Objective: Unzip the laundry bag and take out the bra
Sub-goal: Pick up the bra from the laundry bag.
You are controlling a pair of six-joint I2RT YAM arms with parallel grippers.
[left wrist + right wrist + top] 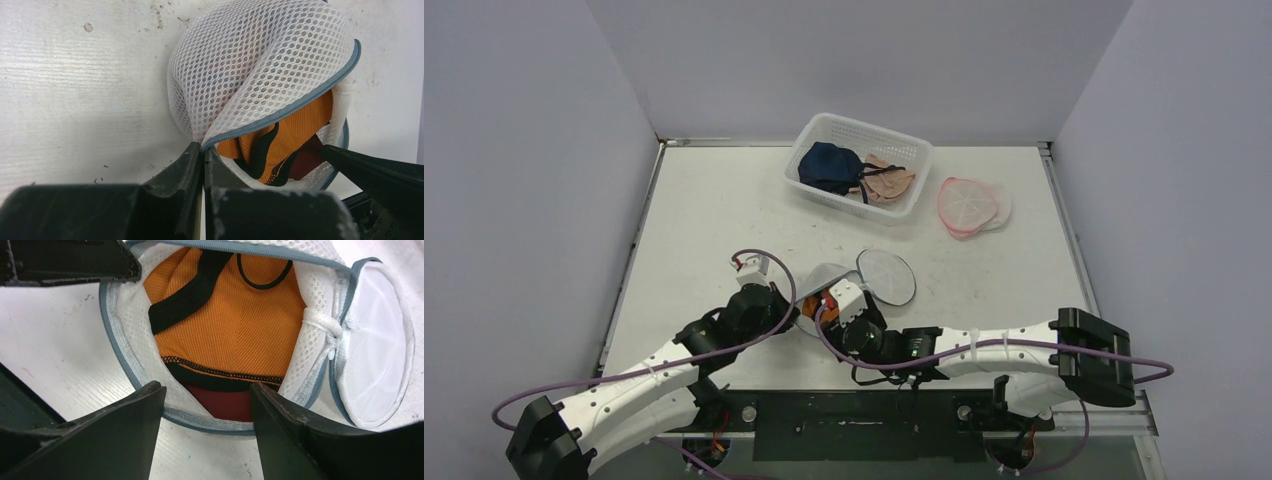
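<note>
1. The white, scuffed tabletop carried everything. A white slotted basket with dark blue and beige garments stood at its far side, and a pink mesh pouch lay to the basket's right.
2. The laundry bag lay at the near middle of the tabletop, between the two wrists. It was a round white honeycomb-mesh shell edged in grey, already unzipped, its top half lifted like a clam. Only the overhead view showed where it lay relative to the basket, and there the arms hid part of it.
3. The bra was inside the open bag: orange ribbed cloth with black trim and a dark red part at the near rim. The right wrist view looked straight into the opening and also showed a flat round flap on the right. The left wrist view showed a broad patch of orange under the raised mesh.
4. The left tool was clenched on the bag's grey edge where the two halves meet.
5. The right tool was released, its fingers spread either side of the bag's near rim and the red part.
</note>
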